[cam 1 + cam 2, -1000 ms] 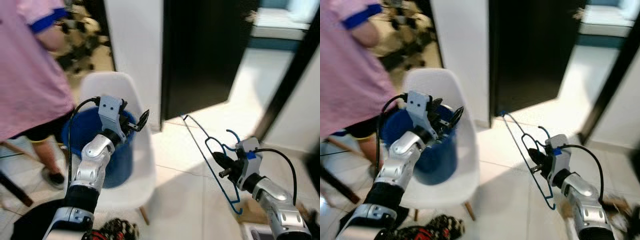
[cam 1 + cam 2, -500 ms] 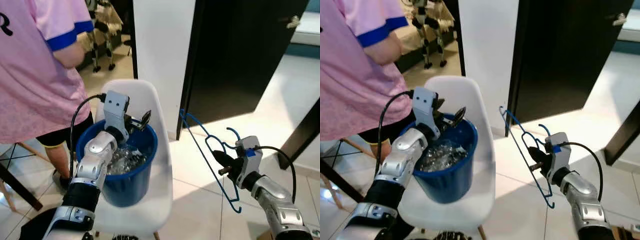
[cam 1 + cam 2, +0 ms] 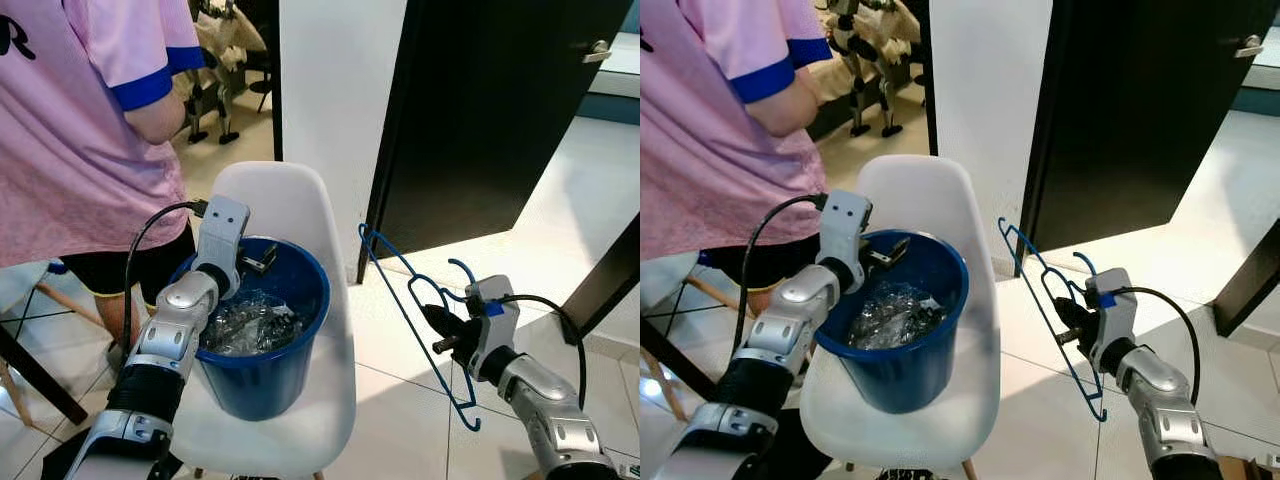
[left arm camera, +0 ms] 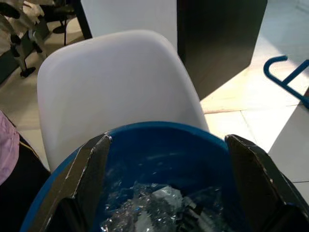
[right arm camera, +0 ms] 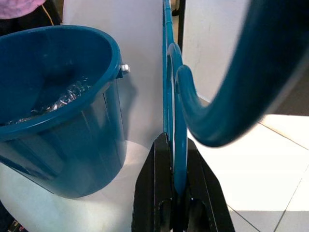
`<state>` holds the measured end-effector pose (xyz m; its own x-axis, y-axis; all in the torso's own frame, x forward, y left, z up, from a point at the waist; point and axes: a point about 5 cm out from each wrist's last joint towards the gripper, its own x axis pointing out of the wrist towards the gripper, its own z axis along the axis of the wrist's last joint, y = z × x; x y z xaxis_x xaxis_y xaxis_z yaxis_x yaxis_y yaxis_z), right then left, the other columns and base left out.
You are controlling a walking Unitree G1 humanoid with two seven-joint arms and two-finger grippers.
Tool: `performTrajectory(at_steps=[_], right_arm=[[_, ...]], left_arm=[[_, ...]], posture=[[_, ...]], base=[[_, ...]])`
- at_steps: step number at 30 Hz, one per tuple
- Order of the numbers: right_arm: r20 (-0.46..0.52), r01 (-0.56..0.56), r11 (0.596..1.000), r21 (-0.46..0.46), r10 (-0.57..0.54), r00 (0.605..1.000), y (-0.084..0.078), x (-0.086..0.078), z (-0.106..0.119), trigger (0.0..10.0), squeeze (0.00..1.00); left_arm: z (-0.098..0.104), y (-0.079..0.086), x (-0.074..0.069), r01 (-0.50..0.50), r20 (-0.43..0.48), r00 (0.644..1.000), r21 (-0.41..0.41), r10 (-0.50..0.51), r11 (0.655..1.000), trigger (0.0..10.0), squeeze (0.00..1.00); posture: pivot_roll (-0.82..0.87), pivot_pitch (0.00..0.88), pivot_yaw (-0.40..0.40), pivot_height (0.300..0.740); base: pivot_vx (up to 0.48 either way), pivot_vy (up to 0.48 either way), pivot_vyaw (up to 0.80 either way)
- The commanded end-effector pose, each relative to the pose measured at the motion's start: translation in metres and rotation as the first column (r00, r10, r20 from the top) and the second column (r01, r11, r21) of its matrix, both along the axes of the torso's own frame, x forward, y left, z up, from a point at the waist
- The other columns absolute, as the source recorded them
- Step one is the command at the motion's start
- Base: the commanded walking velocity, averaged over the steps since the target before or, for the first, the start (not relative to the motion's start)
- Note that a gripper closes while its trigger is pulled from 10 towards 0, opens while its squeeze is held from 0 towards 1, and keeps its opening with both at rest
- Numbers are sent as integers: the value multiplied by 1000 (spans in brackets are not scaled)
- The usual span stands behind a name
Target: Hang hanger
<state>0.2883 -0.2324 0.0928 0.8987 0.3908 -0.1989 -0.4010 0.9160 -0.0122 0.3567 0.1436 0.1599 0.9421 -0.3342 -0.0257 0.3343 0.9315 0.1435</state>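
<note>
Blue wire hanger [image 3: 415, 310] is held off the floor by the right tool [image 3: 436, 327], whose fingers are clamped together on the wire near the hook, as the right wrist view confirms. The hanger is kept roughly upright, tilted, between the chair [image 3: 300, 210] and the dark door [image 3: 480, 110], touching neither as far as can be told. No rail, rod or peg for hanging is seen, so the task is judged barely begun past pickup: the hanger is in hand, the hanging itself not yet done, and a place must be found.

Left tool [image 3: 255, 262] is poised over the rim of the blue bucket [image 3: 290, 370] on the chair seat, fingers spread wide apart, nothing between them. Crumpled clear plastic [image 3: 250, 322] is noted inside the bucket. A person in a pink shirt [image 3: 70, 130] stands just beside the chair.
</note>
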Motion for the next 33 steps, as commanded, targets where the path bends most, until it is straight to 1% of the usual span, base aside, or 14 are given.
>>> performTrajectory(at_steps=[1, 2, 4, 5, 8, 11, 13, 16, 22, 23, 24, 26, 29, 33], right_arm=[[-31, 14, 1000, -8, -14, 999, -3, -3, -6, 10000, 0], [-34, 20, 1000, 4, -20, 999, -5, -3, -6, 10000, 0], [-36, 28, 999, 31, -27, 999, -7, -4, -6, 10000, 0], [-37, 30, 999, 38, -28, 999, -7, -5, -6, 10000, 0], [-38, 30, 999, 36, -29, 999, -8, -6, -6, 10000, 0], [-42, 34, 999, 36, -33, 999, -10, -7, -7, 10000, 0], [-42, 34, 999, 36, -33, 999, -10, -7, -7, 10000, 0], [-50, 41, 999, 28, -39, 998, -13, -8, -9, 10000, 0], [-60, 61, 998, 15, -60, 996, -17, -10, -12, 10000, 0], [-64, 71, 997, 10, -70, 995, -19, -10, -13, 10000, 0], [-64, 71, 997, 10, -70, 995, -19, -10, -13, 10000, 0], [-69, 85, 996, 1, -85, 994, -21, -10, -15, 10000, 0], [-72, 95, 995, -6, -95, 993, -23, -10, -16, 10000, 0], [-76, 106, 994, -21, -108, 991, -25, -9, -17, 10000, 0]], left_arm=[[-3, -1, -3, 6, -16, 1000, -18, -6, 1000, 10000, 0], [1, -5, -5, 35, 5, 999, -83, -34, 996, 10000, 0], [8, -8, -9, 80, 45, 996, -182, -73, 980, 10000, 0], [10, -9, -10, 93, 55, 995, -208, -83, 974, 10000, 0], [11, -7, -11, 91, 66, 995, -232, -77, 968, 10000, 0], [6, -1, -14, 66, 53, 997, -251, -54, 966, 10000, 0], [6, -1, -14, 66, 53, 997, -251, -54, 966, 10000, 0], [-11, 6, -21, 24, 1, 1000, -255, -24, 967, 10000, 0], [-25, 11, -29, 0, -36, 999, -251, -10, 968, 10000, 0], [-31, 14, -31, -15, -50, 999, -238, 3, 971, 10000, 0], [-31, 14, -31, -15, -50, 999, -238, 3, 971, 10000, 0], [-36, 22, -32, -45, -68, 997, -230, 30, 972, 10000, 0], [-38, 27, -31, -61, -75, 996, -230, 45, 971, 10000, 0], [-42, 28, -31, -67, -87, 995, -229, 49, 971, 10000, 0]], posture=[[-39, 0, -17, 740], [-39, 0, -17, 740], [-38, 0, -16, 740], [-38, 0, -16, 740], [-39, 0, -15, 740], [-38, 0, -16, 740], [-38, 0, -16, 740], [-39, 0, -20, 740], [-38, 0, -24, 740], [-37, 0, -26, 740], [-37, 0, -26, 740], [-37, 0, -26, 740], [-37, 0, -28, 740], [-39, 0, -28, 740]], base=[[0, 0, 0], [0, 0, 0], [0, 0, 0], [0, 0, 0], [0, 0, 0], [-82, 0, 0], [-247, 0, 0], [-351, 0, 0], [-397, 0, 0], [-428, 0, 0], [-428, 0, 0], [-435, 0, 0], [-435, 0, 0], [-435, 0, 0]])
